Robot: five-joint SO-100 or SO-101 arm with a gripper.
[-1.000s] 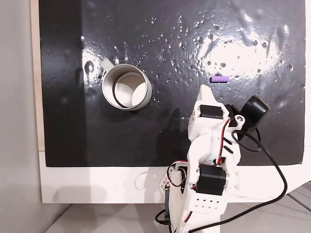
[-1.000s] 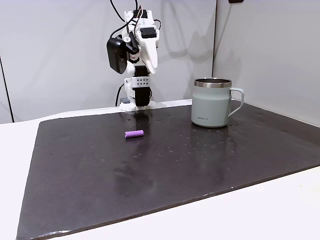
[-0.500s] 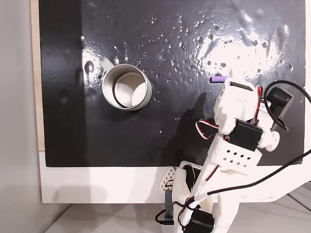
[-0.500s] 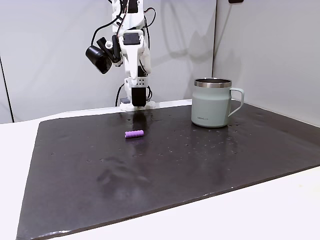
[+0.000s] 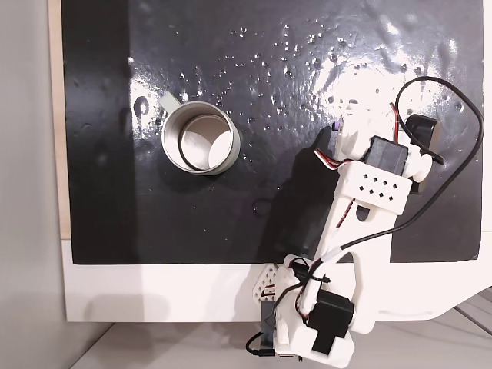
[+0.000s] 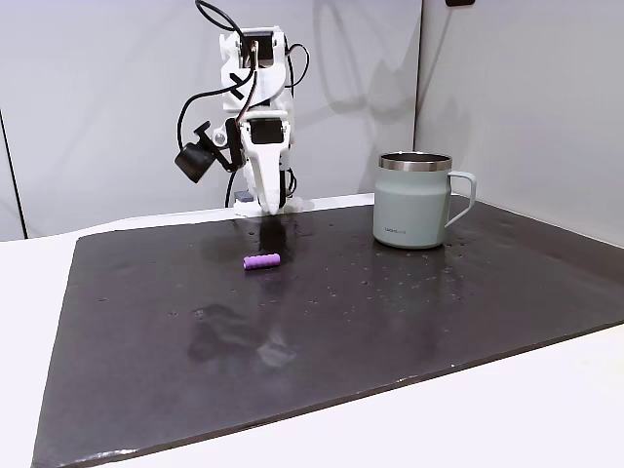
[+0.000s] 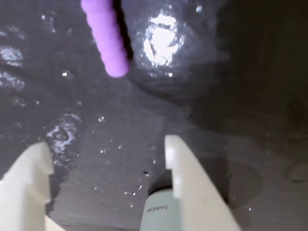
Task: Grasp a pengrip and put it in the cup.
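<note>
Nothing is grasped yet: the pengrip lies loose on the black mat at the wrist view's upper left, ahead of the gripper with jaws apart, while the cup stands well apart, awaiting it.

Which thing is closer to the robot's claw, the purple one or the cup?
The purple pengrip. It lies on the mat just ahead of the open gripper; the cup stands far off to the side.
</note>
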